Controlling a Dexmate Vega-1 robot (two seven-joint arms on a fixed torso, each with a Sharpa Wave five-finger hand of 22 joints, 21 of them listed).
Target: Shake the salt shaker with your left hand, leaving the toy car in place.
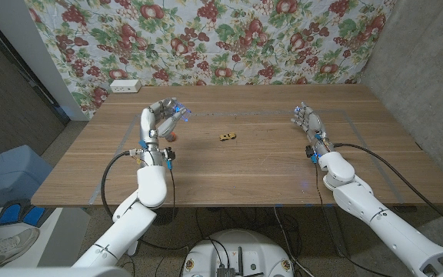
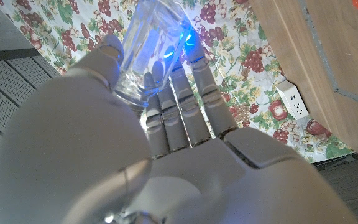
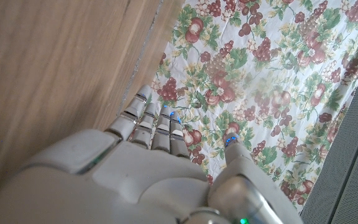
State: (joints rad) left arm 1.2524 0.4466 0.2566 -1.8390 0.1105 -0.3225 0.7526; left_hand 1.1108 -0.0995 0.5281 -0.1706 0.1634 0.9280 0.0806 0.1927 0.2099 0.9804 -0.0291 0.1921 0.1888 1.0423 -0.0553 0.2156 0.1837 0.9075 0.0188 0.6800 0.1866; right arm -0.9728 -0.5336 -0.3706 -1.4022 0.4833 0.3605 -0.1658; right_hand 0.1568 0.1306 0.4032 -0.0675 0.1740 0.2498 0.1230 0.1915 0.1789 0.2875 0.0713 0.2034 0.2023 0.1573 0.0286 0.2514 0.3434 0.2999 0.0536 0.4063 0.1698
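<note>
We hold the salt shaker (image 2: 146,53) up in our left hand (image 1: 158,123), fingers wrapped round it. Our right hand (image 1: 308,121) holds nothing, fingers loosely open. Next we shake it, away from the toy car (image 1: 228,137).

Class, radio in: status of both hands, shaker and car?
Left hand grips salt shaker, lifted. Right hand open, idle. Toy car on table, apart. Nothing in the way.
</note>
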